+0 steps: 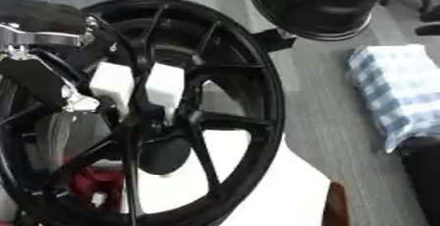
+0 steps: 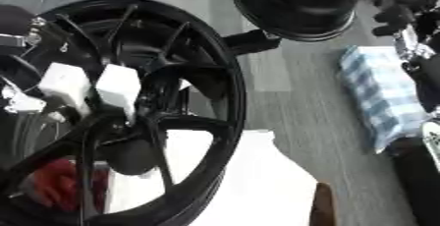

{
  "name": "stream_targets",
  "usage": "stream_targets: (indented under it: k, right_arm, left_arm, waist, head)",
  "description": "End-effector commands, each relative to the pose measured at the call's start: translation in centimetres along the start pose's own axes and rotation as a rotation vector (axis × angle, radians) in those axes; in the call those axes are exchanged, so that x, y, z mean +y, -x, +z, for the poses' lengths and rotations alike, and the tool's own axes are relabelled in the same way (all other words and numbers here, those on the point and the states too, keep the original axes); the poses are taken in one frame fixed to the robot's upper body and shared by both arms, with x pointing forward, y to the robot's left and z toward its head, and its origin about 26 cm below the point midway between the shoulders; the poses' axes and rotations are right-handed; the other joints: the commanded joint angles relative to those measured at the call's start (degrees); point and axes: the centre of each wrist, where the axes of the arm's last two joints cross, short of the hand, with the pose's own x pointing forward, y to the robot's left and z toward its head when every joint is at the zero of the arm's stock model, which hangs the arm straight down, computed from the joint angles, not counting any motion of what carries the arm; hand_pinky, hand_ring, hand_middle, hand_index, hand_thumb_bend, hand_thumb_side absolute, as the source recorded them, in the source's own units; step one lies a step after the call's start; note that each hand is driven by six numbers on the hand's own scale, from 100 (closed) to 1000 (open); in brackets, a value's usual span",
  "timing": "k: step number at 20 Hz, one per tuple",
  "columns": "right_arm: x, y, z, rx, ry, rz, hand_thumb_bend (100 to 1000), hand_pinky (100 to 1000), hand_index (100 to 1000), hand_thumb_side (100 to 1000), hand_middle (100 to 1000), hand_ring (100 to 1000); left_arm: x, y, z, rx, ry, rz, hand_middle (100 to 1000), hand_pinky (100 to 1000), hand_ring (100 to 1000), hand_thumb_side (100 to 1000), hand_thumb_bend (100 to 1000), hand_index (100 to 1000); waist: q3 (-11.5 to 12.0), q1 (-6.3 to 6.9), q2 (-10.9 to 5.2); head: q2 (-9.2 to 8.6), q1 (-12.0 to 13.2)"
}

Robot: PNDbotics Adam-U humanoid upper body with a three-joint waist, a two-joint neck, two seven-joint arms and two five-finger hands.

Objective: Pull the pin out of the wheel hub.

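**Left arm set at the hub of an upright black wheel; the pin itself cannot be made out**

At the left, the left arm is brought in across the rim of the wheel, which is stood on edge and tilted toward the camera, presumably so that its hub can be reached from the front. The left hand is hidden among the spokes, so it cannot be told whether its fingers are curled or straight, or whether anything is held. Two white blocks are seen just above the hub, pressed against the spokes; what they are cannot be told. The pin is not distinguishable; it is judged to sit at the dark hub. Something red shows through the lower spokes.

White sheet material is laid under the wheel, probably as protection for the table. Further right, a second black rim is stood at the far edge, and a blue-checked cloth lies well apart. At the right edge, the right arm is only partly shown; its hand appears dark and its posture cannot be read.
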Motion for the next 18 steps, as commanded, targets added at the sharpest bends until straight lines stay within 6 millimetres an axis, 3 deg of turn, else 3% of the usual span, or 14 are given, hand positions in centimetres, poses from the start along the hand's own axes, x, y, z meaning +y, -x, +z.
stream_targets:
  k: [1, 7, 12, 15, 18]
  right_arm:
    - [-0.25, -0.78, -0.45, -0.027, -0.005, 0.010, 250, 632, 685, 352, 588, 679]
    - [-0.25, -0.79, -0.47, -0.027, -0.003, 0.008, 249, 632, 685, 353, 588, 678]
    - [-0.28, -0.80, -0.47, -0.026, 0.001, 0.006, 254, 632, 685, 353, 589, 678]
    - [-0.34, -0.81, -0.45, -0.026, 0.005, 0.008, 255, 631, 684, 353, 589, 678]
    - [-0.37, -0.77, -0.36, -0.022, 0.007, 0.011, 255, 631, 684, 354, 589, 678]
  left_arm:
    - [0.63, 0.03, 0.42, 0.008, -0.016, -0.017, 651, 921, 765, 564, 322, 842]
    - [0.71, -0.01, 0.27, 0.016, -0.021, -0.021, 586, 899, 717, 529, 292, 794]
    - [0.74, -0.02, 0.11, 0.018, -0.049, -0.003, 503, 871, 638, 475, 203, 715]
    - [0.75, -0.06, 0.12, 0.017, -0.071, 0.013, 427, 841, 573, 335, 129, 637]
    - [0.83, -0.14, 0.25, 0.015, -0.099, 0.043, 377, 817, 536, 268, 100, 589]
  waist:
    - [0.0, 0.13, -0.82]
    - [-0.1, 0.19, -0.89]
    - [-0.1, 0.25, -1.04]
    - [0.0, 0.29, -1.13]
    - [0.1, 0.36, -1.26]
  head:
    - [-0.34, 0.1]
    - [-0.46, 0.2]
    - [-0.53, 0.2]
    - [-0.50, 0.2]
    - [-0.45, 0.1]
